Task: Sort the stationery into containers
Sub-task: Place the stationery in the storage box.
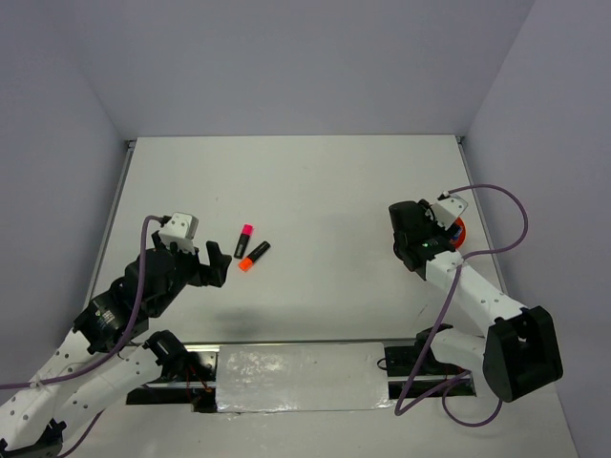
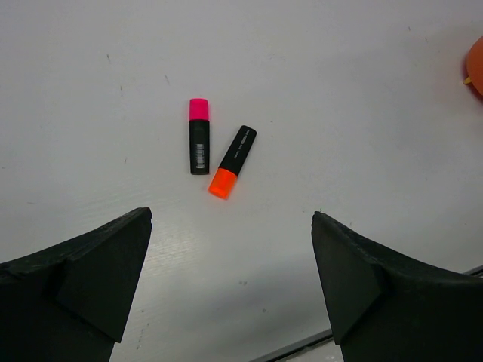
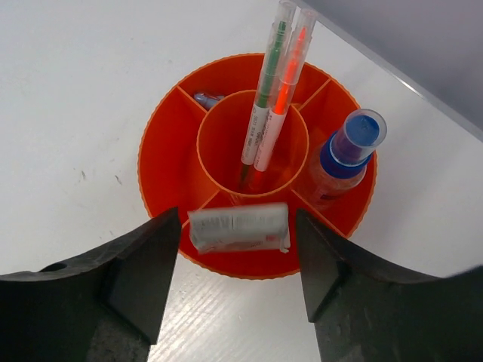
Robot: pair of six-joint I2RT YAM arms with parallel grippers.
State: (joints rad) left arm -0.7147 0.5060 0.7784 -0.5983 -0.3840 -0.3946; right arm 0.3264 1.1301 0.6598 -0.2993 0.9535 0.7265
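Two black highlighters lie side by side on the table, one with a pink cap (image 1: 244,239) (image 2: 199,137) and one with an orange cap (image 1: 254,257) (image 2: 233,161). My left gripper (image 1: 212,262) (image 2: 230,264) is open and empty, hovering just near of them. My right gripper (image 1: 441,234) (image 3: 238,249) is open over the orange divided bowl (image 1: 459,232) (image 3: 155,170). A white eraser-like block (image 3: 238,228), blurred, sits between its jaws over a near compartment, with a slim gap on each side. The bowl holds two thin pens (image 3: 266,98), a blue-capped clear bottle (image 3: 343,154) and a blue item (image 3: 205,99).
The bowl's edge shows at the far right of the left wrist view (image 2: 477,64). The bowl stands near the table's right edge and the right wall (image 3: 423,45). A mounting rail (image 1: 296,377) runs along the near edge between the arm bases.
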